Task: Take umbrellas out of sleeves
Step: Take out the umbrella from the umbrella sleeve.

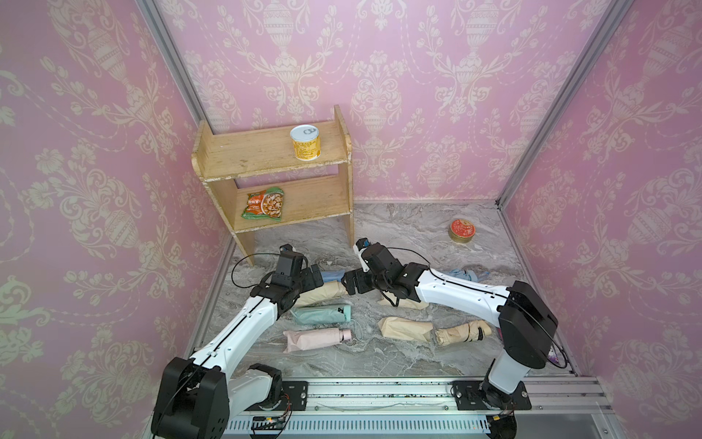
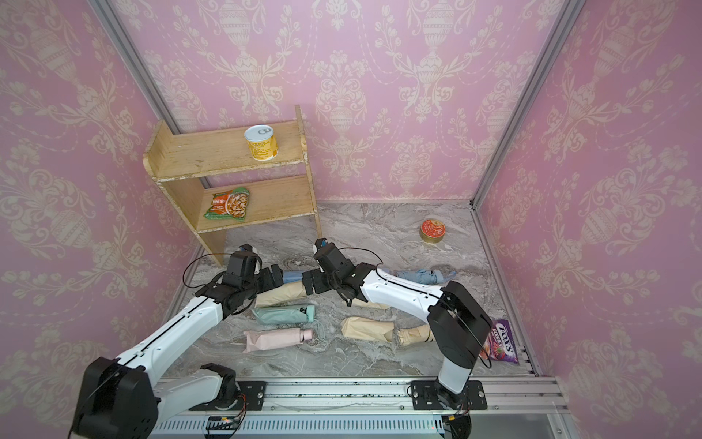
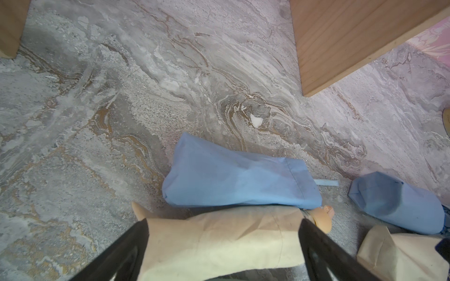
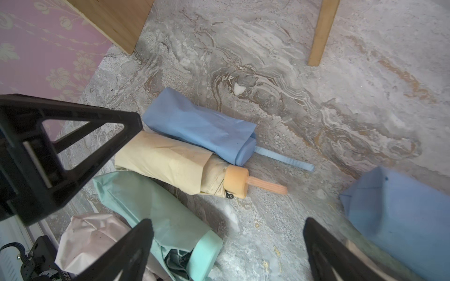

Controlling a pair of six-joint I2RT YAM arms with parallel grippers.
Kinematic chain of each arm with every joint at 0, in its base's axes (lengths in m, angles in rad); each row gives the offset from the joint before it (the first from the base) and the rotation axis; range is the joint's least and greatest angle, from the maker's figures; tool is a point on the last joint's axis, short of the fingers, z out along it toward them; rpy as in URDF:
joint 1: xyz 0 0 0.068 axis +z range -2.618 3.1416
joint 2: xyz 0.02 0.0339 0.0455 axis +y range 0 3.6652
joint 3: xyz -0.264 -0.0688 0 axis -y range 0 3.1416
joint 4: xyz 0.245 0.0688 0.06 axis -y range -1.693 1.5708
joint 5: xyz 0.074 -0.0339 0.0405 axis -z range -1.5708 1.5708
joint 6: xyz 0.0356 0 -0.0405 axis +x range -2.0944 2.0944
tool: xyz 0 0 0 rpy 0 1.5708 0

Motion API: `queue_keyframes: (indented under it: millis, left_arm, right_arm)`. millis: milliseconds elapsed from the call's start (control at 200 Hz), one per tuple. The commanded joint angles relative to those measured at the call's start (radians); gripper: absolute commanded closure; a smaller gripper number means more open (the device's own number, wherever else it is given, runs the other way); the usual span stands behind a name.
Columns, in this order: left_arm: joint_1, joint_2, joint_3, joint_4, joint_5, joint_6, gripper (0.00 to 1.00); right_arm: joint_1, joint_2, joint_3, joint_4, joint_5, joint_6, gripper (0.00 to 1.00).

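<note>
Left arm: reaching forward, left gripper spread astride beige sleeve.
Right arm: bent inward, right gripper spread above worktop.

Seven umbrellas — two cans — one shelf.

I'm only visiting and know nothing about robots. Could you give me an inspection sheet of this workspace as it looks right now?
Surface: grey marble-look tabletop; no spills seen.
Job's things: blue sleeve, beige sleeve with a handle poking out, mint sleeve and pink sleeve lie in a row; a second beige sleeve lies beside a bare beige umbrella.
Clutter: yellow can and snack packet on the wooden shelf; red tin; purple candy bag.
Hands: left hand open over the beige sleeve; right hand open, holding nothing.
Cables: black cable loops at each wrist.
Surroundings: pink patterned walls; metal rail in front.
</note>
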Motion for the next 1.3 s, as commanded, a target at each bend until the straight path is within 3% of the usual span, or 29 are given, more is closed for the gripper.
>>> queue_keyframes:
  millis: [0,816,1296]
  left_arm:
    - [0.023,0.033,0.020,0.009,0.057,-0.017,0.03]
    - [0.085,0.086,0.016,0.075,0.144,-0.041,0.12]
    - [0.085,-0.033,-0.046,-0.037,0.027,-0.045,0.16]
  right_arm:
    - [0.006,0.050,0.049,-0.003,-0.021,0.037,0.04]
    - [-0.006,0.174,0.189,-0.135,0.042,0.026,0.11]
    - [-0.045,0.253,0.223,-0.155,-0.019,0.111,0.23]
